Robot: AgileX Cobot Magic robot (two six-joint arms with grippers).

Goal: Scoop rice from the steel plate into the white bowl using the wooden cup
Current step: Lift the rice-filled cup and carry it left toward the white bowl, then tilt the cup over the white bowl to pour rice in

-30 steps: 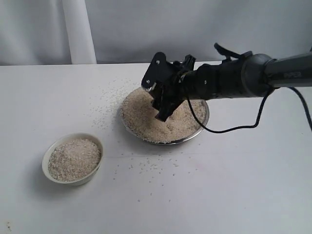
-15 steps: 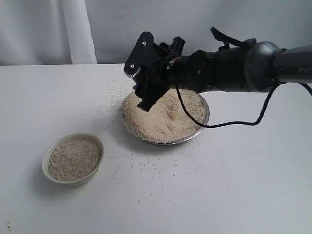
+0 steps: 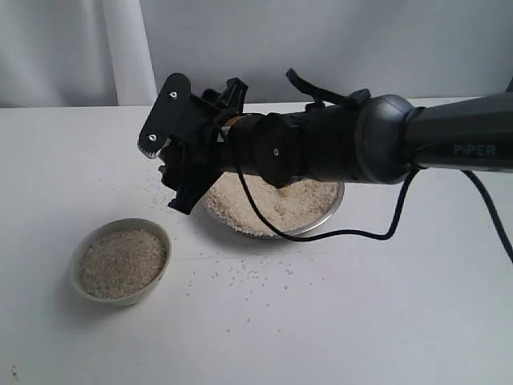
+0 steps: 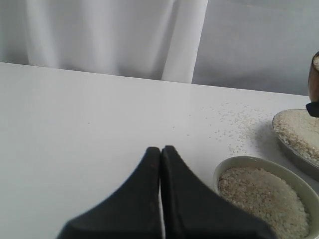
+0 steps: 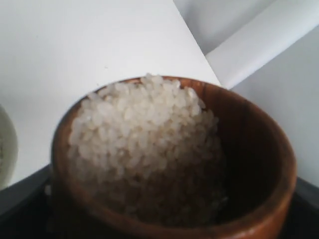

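Note:
The steel plate (image 3: 325, 213) holds a heap of rice (image 3: 276, 202) at mid-table. Left of its rim and raised off the table is my right gripper (image 3: 168, 172), its arm reaching across the plate. It is shut on the wooden cup (image 5: 249, 134), which is heaped with rice (image 5: 144, 124) and mostly hidden by the fingers in the exterior view. The white bowl (image 3: 157, 233) stands lower left of the gripper, nearly full of rice (image 3: 122, 261). My left gripper (image 4: 160, 149) is shut and empty, raised over the table beside the white bowl (image 4: 239, 162); the exterior view does not show it.
Loose grains (image 3: 240, 274) lie scattered on the white table in front of the plate, and more (image 3: 172, 180) to its left. A pale curtain (image 3: 128, 48) hangs behind the table's far edge. The arm's black cable (image 3: 353, 234) loops over the plate's front rim.
My right gripper has lifted the cup out of the plate's rice and carried it leftward, past the plate's left rim toward the white bowl. The bowl and plate have not moved.

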